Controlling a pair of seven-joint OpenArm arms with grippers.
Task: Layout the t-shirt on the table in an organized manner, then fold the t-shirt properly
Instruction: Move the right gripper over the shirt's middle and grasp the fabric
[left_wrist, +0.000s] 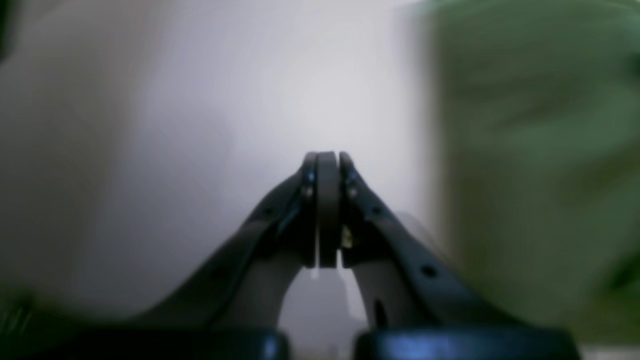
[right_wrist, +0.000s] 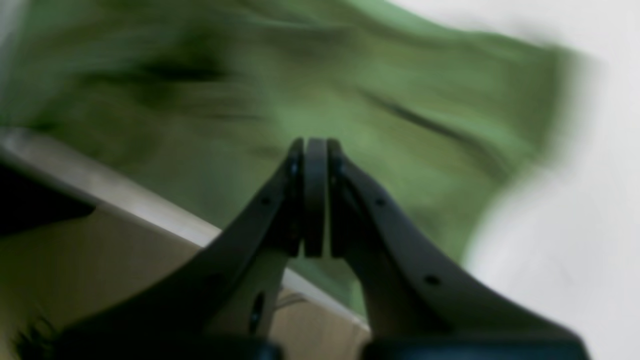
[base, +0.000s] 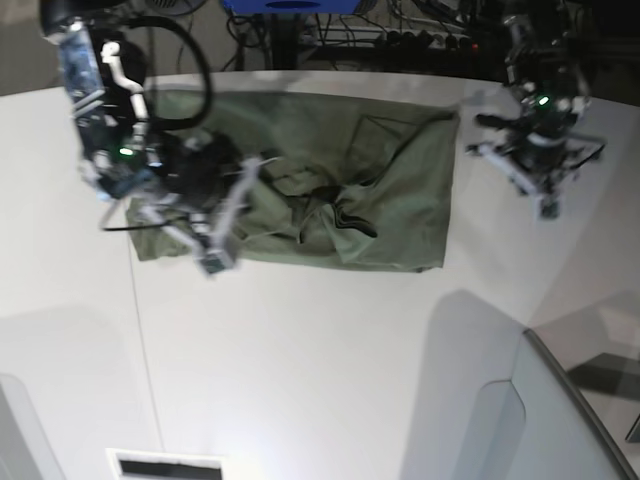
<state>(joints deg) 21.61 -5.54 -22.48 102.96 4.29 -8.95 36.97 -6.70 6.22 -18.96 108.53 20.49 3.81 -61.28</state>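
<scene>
Starting at the left of the base view, your right arm (base: 110, 130) reaches in over that end of the t-shirt (base: 410, 215), hiding a good part of the cloth. Its gripper (right_wrist: 315, 145) has its fingers brought together, narrow, with the tips meeting in front of the green fabric in the right wrist view; you have nothing visible pinched between them (that view is badly smeared, so the folds come through only softly). Those tips do not touch the cloth; they are well above it.

Next comes your t-shirt itself, olive green, lying crumpled across the upper middle of the white table (base: 290, 370). From beneath your right arm it runs as a broad band toward the right, close to the table's far edge. In its middle you have a knot of rumples and dark, open-looking creases (the untidiest stretch of it). Past those, the cloth lies flatter, with a raised diagonal fold near its upper corner and a fairly straight right-hand side.

Just beyond that side, at the right, your left arm (base: 540, 95) hangs over bare white table, apart from the t-shirt. Its gripper (left_wrist: 327, 157) is closed up narrow too, tips together and holding nothing you can see; the left wrist view puts the cloth off to the right of them. Lower down at the right, you have a grey raised panel (base: 470, 420) with a dark strip along its edge.
</scene>
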